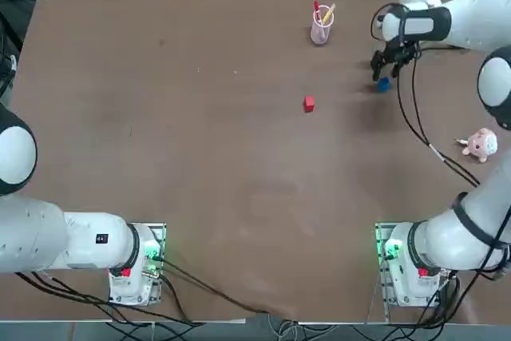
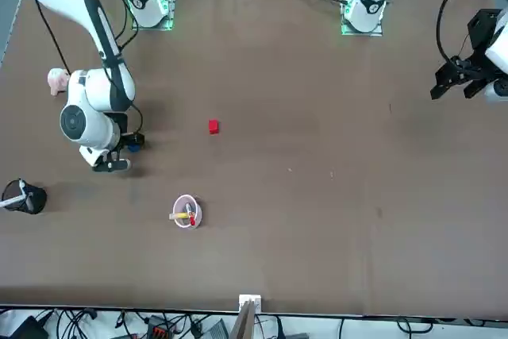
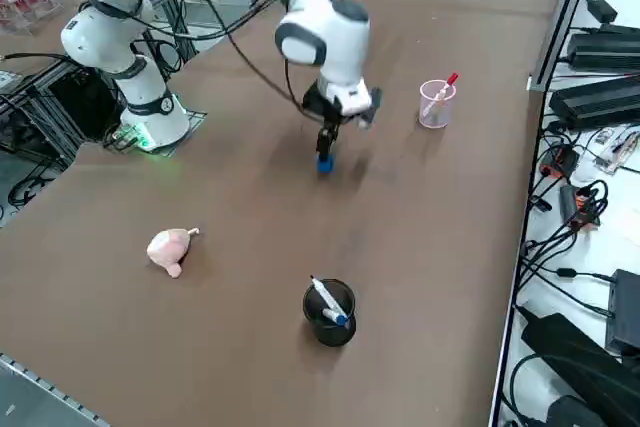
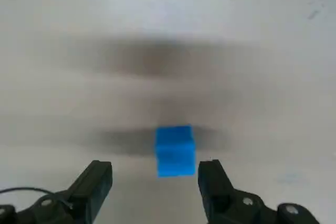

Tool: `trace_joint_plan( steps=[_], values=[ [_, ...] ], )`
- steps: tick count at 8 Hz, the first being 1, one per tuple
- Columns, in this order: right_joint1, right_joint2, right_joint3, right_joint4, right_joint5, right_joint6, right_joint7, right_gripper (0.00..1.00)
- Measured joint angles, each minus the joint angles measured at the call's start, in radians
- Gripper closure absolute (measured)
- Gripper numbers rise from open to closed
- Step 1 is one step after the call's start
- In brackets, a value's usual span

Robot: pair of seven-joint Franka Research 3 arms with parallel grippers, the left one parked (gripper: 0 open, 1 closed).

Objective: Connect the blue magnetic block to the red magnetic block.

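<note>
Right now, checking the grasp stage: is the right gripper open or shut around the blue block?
Open. In the wrist view the right gripper has its fingers spread, with the blue magnetic block between them, untouched.

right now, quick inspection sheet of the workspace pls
surface: brown table, bare in the middle
job's things: blue magnetic block on the table; red magnetic block apart from it, not joined
clutter: pink plush toy; clear cup with pens; black pen holder
grippers: right gripper open, just above the blue block, holding nothing
cables: black cable trailing from the right arm across the table
surroundings: power gear and cables beyond the table edge
</note>
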Motion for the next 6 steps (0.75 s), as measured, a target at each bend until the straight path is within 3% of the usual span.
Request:
trace_joint_plan(
  steps=[3,6],
  values=[
    [0.129,-0.110,0.005,0.021,0.009,-0.092,0.062,0.00],
    [0.276,-0.089,0.008,0.015,0.053,-0.006,0.198,0.01]
  ],
)
